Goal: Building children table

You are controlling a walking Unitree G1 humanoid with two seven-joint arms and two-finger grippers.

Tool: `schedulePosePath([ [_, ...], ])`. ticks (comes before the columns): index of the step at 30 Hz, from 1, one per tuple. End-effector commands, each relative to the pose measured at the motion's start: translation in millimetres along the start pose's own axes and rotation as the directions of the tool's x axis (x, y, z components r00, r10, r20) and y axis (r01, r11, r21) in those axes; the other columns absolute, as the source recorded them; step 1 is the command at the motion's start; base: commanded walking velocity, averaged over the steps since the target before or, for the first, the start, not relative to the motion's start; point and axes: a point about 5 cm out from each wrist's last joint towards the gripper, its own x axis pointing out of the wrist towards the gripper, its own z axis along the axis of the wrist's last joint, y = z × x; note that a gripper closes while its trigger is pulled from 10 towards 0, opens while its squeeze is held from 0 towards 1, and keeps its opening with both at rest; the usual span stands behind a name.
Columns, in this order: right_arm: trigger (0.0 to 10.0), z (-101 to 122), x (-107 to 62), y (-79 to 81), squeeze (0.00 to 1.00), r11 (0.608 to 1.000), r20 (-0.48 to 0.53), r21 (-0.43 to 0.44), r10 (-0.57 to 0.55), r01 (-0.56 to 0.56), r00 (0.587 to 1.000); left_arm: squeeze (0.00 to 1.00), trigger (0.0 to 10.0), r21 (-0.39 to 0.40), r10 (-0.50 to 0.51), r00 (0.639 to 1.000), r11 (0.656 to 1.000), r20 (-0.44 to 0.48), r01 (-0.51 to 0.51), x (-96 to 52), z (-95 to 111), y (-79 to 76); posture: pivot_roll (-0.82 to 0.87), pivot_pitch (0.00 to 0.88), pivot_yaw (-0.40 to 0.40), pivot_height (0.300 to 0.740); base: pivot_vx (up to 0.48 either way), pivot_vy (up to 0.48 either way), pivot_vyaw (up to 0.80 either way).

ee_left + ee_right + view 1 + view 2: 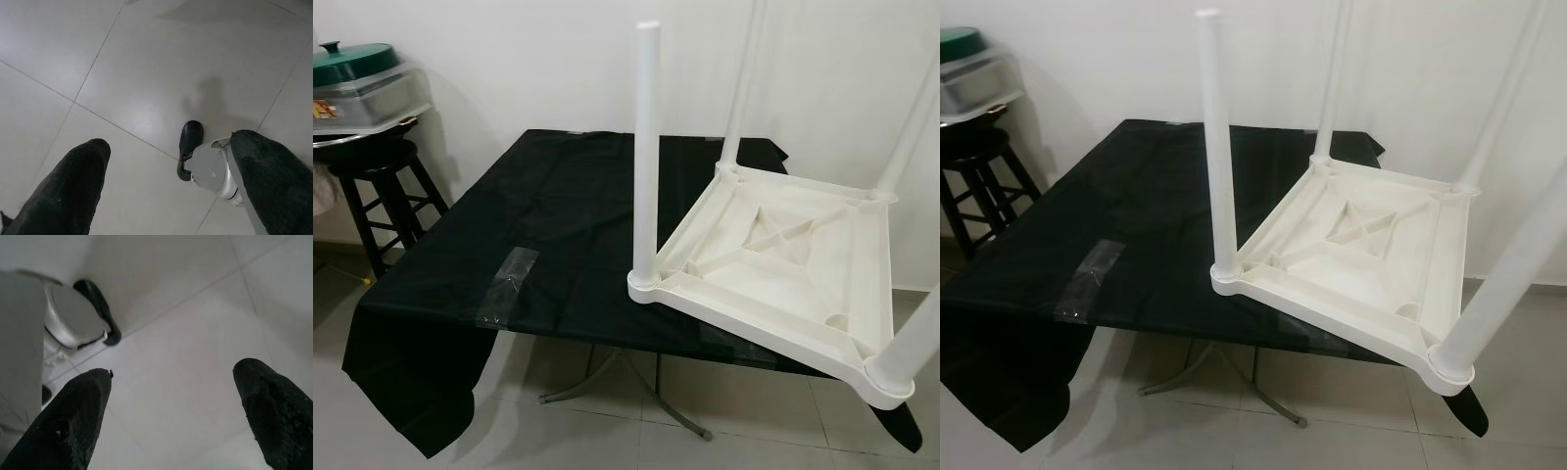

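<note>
On the right part of the black-covered table (pixel 558 215), a white plastic children table (pixel 783 264) lies upside down, its underside w/ ribs turned up and its near right corner hanging over the table's edge. Four white round legs stand up from the corners; the near left leg (pixel 646 147) is seen in full.

Both arms are moving, pointing at the pale tiled floor (pixel 146 63). The left gripper (pixel 168 188) has its fingers well apart and holds nothing; the right gripper (pixel 173 418) is the same, fingers apart and empty.

All four legs seem to be fitted already, so the step in hand is probably to check them and turn the piece upright. To do it well, I would grip the rim near two opposite corners, not the legs, lift a bit before turning, and first pull the overhanging corner back so it does not slip off.

Hard to tell: the tops of three legs are cut off by the frame, and whether each leg sits fully in its socket is not visible. At far left a dark wooden stool (pixel 372 196) carries a green-lidded container (pixel 357 78), partly cut off.
</note>
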Motion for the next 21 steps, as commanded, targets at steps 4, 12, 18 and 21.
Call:
schedulePosePath([
  [4,10.0,146.8,-36.6,93.2,0.0,0.79,0.339,-0.612,0.281,-0.016,0.898,0.0,10.0,-0.032,-0.006,1.0,0.999,0.004,0.006,0.1,-2.1,-2.5,0.04,0.0,-0.049,0.74,0.0,0.0,0.0],
  [12,10.0,150.1,-37.6,93.0,0.0,0.793,0.348,-0.609,0.285,-0.016,0.893,0.0,10.0,-0.048,-0.005,1.0,0.999,-0.012,0.005,-0.3,-9.6,-2.7,0.03,0.0,-0.043,0.74,0.0,0.0,0.0],
  [18,10.0,148.6,-36.0,89.6,0.0,0.798,0.345,-0.602,0.275,-0.013,0.897,0.0,10.0,-0.048,-0.006,1.0,0.999,-0.012,0.006,-0.2,-9.5,-3.8,0.02,0.0,-0.045,0.74,0.0,0.0,0.0],
  [21,10.0,148.2,-35.8,89.2,0.0,0.798,0.344,-0.603,0.274,-0.013,0.898,0.0,10.0,-0.043,-0.006,1.0,0.999,-0.002,0.006,-0.1,-7.4,-3.8,0.03,0.0,-0.045,0.74,0.0,0.0,0.0],
])
